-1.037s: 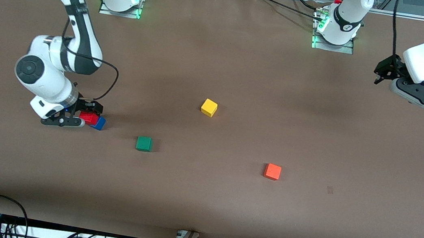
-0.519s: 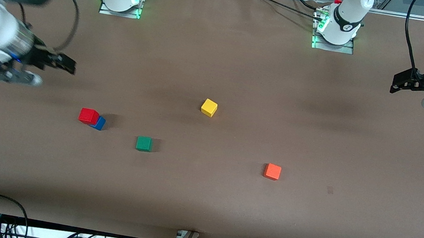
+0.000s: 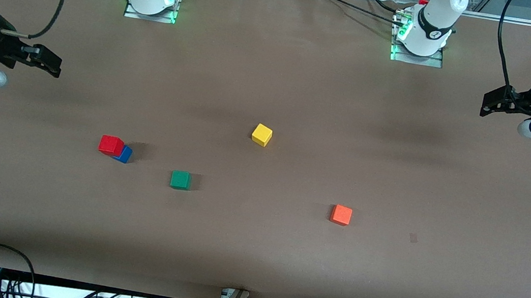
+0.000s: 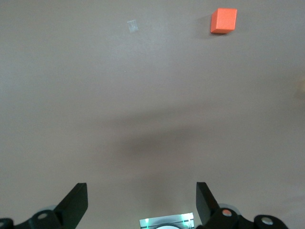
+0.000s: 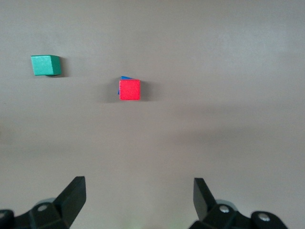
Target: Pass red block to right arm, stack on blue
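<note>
The red block (image 3: 111,144) sits stacked on the blue (image 3: 124,154) at center-left, down and inward from the empty, spread-fingered right gripper (image 3: 46,61) at upper left; the left gripper (image 3: 495,102), likewise spread, waits at the upper-right edge.

Yellow cube (image 3: 261,134) mid-table, green cube (image 3: 180,180) & orange cube (image 3: 341,214) nearer cam, brown table (image 3: 282,254)

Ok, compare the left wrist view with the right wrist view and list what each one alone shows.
Left wrist only: the small orange cube and a pale mark on the tabletop, with the left gripper open. Right wrist only: the small red cube stacked on the small blue cube, the small green cube, and the right gripper open. Both: the bare brown table.
</note>
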{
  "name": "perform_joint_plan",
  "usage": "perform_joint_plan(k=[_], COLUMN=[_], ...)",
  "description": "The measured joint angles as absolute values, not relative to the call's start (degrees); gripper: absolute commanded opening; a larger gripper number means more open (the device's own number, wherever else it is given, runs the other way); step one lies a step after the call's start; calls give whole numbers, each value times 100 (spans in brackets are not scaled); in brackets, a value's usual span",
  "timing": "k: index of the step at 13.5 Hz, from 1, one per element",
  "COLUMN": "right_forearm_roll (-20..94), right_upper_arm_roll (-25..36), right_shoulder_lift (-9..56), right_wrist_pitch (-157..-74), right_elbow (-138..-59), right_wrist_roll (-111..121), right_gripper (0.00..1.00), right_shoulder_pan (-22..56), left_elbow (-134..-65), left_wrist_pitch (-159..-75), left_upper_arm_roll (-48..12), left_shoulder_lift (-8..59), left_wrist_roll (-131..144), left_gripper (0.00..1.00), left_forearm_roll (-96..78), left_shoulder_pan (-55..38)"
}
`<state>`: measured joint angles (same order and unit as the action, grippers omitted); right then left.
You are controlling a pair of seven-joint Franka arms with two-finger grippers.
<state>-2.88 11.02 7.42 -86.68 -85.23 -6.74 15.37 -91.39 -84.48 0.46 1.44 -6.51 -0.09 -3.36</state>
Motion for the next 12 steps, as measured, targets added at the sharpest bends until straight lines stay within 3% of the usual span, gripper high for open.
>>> perform_joint_plan(k=[7,12], right_forearm_roll=[57,70], right_upper_arm_roll=[1411,558], right_shoulder_lift=[649,323], right_wrist_pitch=[-8597,-8904], right_elbow=[-8456,-8872], right_wrist_roll=[-699,-699], right_gripper=[100,100], right_shoulder_pan=[1298,414], left_elbow=[-9140,-9139], left_wrist_pitch=[-8461,-8461], left_upper_arm_roll=[-186,-301], left_shoulder_lift=[145,145], left_wrist_roll=[-651,-651], left_gripper=[100,100], left_forearm_roll=[-8,-8], left_shoulder_pan=[-147,-110])
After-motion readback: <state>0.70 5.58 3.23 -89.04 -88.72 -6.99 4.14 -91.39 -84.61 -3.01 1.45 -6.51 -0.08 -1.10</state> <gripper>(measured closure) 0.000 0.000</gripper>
